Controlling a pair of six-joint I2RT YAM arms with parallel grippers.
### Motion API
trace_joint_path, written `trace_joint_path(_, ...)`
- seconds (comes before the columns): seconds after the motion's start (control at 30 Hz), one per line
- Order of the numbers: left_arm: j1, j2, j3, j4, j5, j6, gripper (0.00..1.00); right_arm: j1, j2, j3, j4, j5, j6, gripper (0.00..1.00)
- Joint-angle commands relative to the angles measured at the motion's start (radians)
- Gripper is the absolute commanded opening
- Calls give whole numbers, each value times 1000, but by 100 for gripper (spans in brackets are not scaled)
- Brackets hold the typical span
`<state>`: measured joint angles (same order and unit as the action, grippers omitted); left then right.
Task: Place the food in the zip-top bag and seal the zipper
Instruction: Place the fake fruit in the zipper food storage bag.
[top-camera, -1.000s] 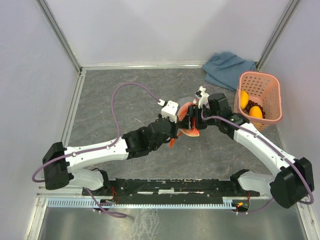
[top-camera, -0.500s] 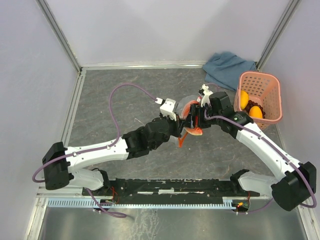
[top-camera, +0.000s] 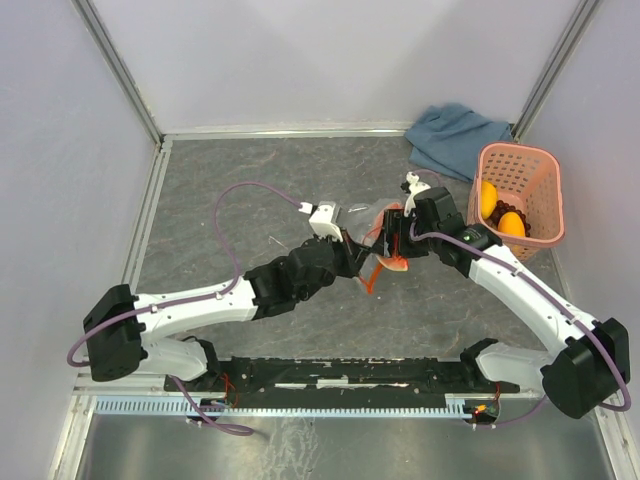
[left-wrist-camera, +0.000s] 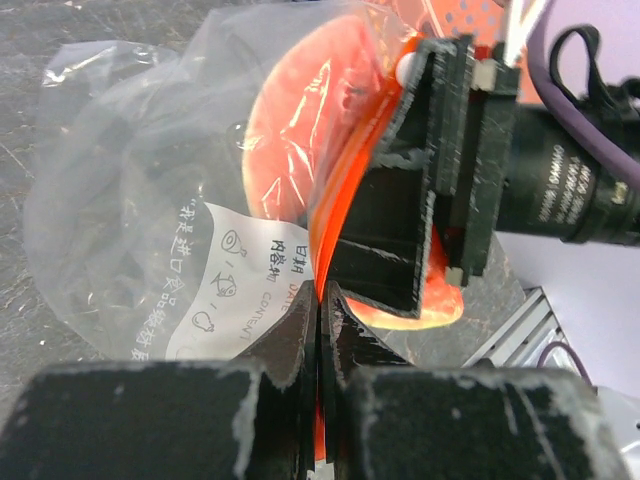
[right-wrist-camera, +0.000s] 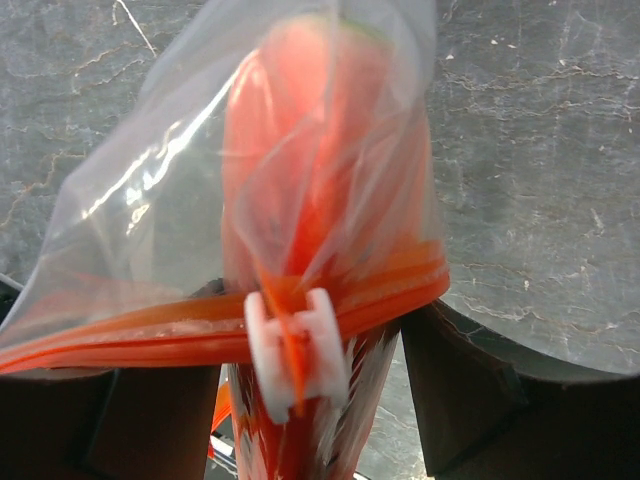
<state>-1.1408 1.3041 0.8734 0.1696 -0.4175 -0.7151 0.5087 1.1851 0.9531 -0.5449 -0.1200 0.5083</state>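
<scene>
Bag (left-wrist-camera: 130, 200) with 1 wedge (right-wrist-camera: 300, 150) inside is held above mid-counter (top-camera: 250, 180): left tool (left-wrist-camera: 318, 300) clenched on zipper strip (right-wrist-camera: 130, 335), right tool (right-wrist-camera: 310, 380) straddles the white slider (right-wrist-camera: 295, 350), can't tell if gripping; best keep the strip taut and pull slider straight, though fruit (top-camera: 512, 222) sits unbagged in basket (top-camera: 545, 165).

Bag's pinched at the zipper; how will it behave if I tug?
Probably floppy: the zip-top bag is thin crinkled film draped around the watermelon wedge. The zipper looks stiffer, so the left gripper, shut on it, likely holds, though smooth plastic may slip.
</scene>
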Motion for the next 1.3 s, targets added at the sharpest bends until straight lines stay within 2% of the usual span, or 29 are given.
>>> trace_joint_path(0.0,44,-33,-10,37,-9,-114,3,-3,-6,35,70,-60,6,57)
trace_joint_path(0.23,99,-66,-75,78,7,-192,3,-2,46,60,120,-130,53,67)
trace_joint_path(0.4,132,-78,-117,118,39,-246,3,0,89,85,141,-148,96,68)
trace_joint_path(0.77,180,-80,-122,116,66,-253,3,6,120,130,160,-284,137,73)
trace_joint_path(1.03,180,-77,-146,187,130,-321,3,6,138,74,277,-220,210,75)
trace_joint_path(1.27,180,-125,-180,228,145,-367,3,6,163,60,259,-82,191,76)
